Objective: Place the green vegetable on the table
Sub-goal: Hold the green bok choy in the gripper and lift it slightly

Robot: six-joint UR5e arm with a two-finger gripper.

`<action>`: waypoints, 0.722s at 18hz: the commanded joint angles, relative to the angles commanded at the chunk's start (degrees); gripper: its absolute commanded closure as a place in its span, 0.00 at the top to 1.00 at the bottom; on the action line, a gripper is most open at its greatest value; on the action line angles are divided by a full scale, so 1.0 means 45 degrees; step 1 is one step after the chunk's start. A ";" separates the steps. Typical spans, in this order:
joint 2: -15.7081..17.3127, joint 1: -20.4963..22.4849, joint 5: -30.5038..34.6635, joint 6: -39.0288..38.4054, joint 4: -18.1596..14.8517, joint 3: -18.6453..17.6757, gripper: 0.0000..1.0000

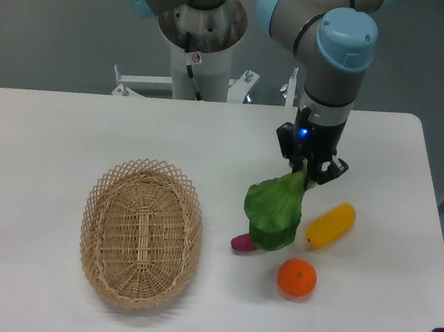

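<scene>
The worktop point(56, 129) is noted as a broad white surface, carrying a wicker basket point(142, 232) at the near left and a cluster of toy produce at the near right. The arm point(334, 42) is seen reaching down from the far side over that cluster. The green vegetable point(275, 209) is held by its stem end in the gripper point(308, 175), whose fingers are closed upon it. The leaf is observed to hang below and to the near left of the gripper, its long axis running obliquely from the grip down toward the worktop. Its lower edge overlaps a purple piece point(242, 243) in this view; contact cannot be confirmed. A yellow piece point(331, 225) lies just right of the leaf, and an orange point(296, 278) lies nearer. It is judged that bare worktop must be found clear of these before release.
</scene>
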 joint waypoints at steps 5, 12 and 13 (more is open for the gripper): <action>0.0020 0.0078 0.0000 0.0136 0.0000 -0.0117 0.33; 0.0878 0.0898 0.0019 0.2145 0.0039 -0.1404 0.33; 0.0956 0.1034 0.0039 0.2400 0.0059 -0.1542 0.33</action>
